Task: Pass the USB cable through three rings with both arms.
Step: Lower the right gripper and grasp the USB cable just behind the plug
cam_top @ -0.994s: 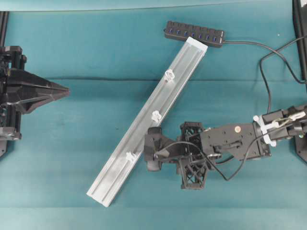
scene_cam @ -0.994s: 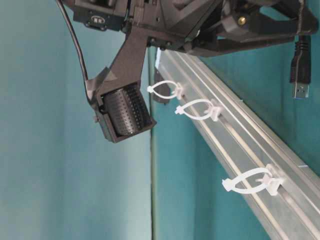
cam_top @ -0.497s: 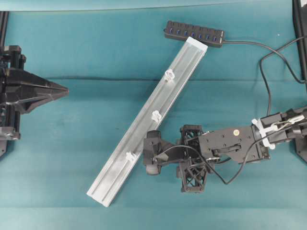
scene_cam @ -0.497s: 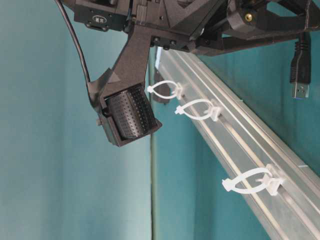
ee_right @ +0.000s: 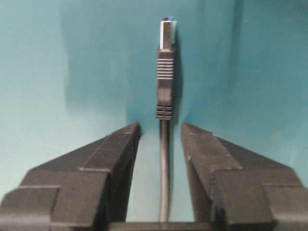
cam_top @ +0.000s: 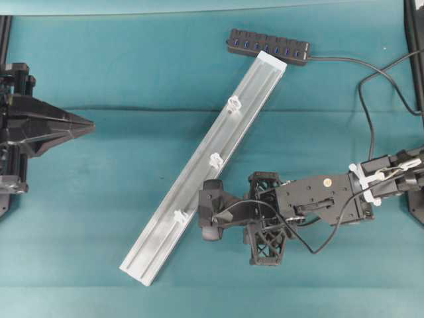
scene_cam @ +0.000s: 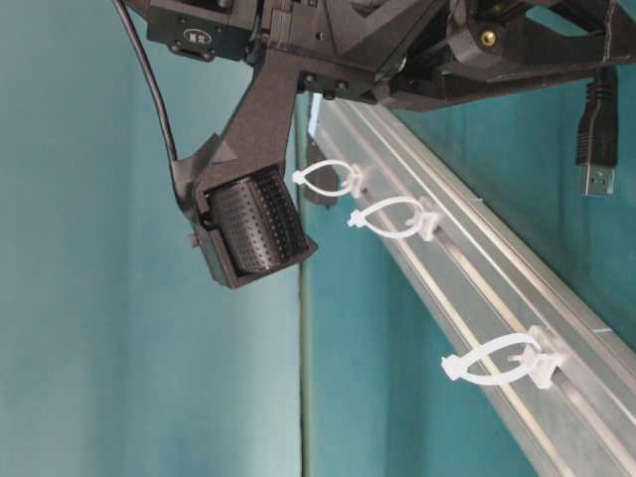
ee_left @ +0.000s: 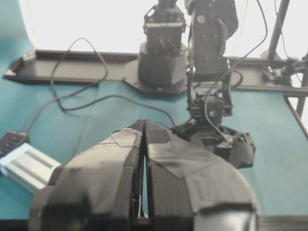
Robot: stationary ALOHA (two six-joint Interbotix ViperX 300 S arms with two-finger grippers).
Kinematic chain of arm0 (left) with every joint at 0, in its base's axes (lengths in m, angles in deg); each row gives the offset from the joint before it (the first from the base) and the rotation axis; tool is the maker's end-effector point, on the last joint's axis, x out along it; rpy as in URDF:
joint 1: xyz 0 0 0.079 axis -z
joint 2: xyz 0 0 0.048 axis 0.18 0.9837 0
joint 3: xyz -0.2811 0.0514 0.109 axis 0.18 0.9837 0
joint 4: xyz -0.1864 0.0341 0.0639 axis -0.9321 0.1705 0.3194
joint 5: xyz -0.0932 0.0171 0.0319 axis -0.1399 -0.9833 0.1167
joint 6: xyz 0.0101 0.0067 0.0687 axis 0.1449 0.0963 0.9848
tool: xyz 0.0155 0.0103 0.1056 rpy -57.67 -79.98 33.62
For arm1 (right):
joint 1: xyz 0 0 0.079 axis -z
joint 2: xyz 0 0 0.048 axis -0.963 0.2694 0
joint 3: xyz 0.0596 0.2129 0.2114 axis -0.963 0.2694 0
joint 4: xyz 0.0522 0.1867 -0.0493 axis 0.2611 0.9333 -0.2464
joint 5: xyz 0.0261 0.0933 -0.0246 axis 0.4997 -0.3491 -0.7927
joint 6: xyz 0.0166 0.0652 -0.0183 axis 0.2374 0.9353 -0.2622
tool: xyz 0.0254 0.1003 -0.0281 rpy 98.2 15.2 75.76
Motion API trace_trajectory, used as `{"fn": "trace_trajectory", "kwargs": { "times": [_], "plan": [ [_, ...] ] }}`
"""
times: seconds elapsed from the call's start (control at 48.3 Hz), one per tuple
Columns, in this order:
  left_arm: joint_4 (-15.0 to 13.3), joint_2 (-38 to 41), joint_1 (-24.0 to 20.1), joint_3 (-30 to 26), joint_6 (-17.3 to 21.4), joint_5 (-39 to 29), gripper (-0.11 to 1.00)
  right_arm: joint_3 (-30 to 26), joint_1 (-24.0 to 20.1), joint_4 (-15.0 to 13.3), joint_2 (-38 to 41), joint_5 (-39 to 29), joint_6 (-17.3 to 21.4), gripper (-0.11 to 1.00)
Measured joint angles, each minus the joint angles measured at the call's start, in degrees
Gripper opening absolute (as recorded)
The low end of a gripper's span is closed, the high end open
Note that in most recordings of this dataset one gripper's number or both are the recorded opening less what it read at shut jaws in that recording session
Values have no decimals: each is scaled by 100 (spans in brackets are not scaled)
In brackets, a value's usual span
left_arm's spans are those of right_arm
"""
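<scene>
Closely seen, the USB cable (ee_right: 164, 86): thin black cord ending in a ribbed black plug with a metal tip that shows blue inside.
Cable position: it lies along the gap between the fingers of the right gripper (ee_right: 161, 127), with the plug out beyond the fingertips, over the cloth.
Right gripper: partly open; a strip of cloth shows on each side of the cord, so the pads do not pinch it.
Left gripper (ee_left: 145, 122): closed with nothing in it, its taped fingers pressed together, parked at the left edge well away from the rail.
Three rings (cam_top: 216, 159): small whitish translucent loops, clipped in a row along one groove of the rail and standing up from it.
Silver rail (cam_top: 196, 185): long grooved aluminium bar lying diagonally; its far end almost meets the black hub (cam_top: 268, 46).
Right arm: just beside the rail, near the lowest ring.
Surface: teal cloth (cam_top: 119, 199) with a faint crease across it.
Room: bright white backdrop and a black frame base behind the table, seen from the left wrist.
</scene>
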Motion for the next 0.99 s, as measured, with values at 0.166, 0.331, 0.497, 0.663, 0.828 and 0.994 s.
{"fn": "trace_trajectory", "kwargs": {
  "times": [0.166, 0.331, 0.497, 0.663, 0.828, 0.994],
  "plan": [
    [0, 0, 0, 9, 0, 0, -1, 0, 0, 0, 0, 0, 44, 39],
    [9, 0, 9, 0, 0, -9, -1, -18, 0, 0, 0, -35, 79, 43],
    [9, 0, 9, 0, 0, -9, -1, -70, -9, 9, 18, -105, 79, 33],
    [9, -9, 9, 0, 0, -9, -1, -88, -35, 35, 26, -132, 79, 11],
    [0, -26, 9, 0, 0, -9, -1, -114, -44, 53, 26, -211, 79, 8],
    [0, -35, 9, 0, 0, -9, -1, -114, -53, 53, 26, -229, 79, 8]
  ]
}}
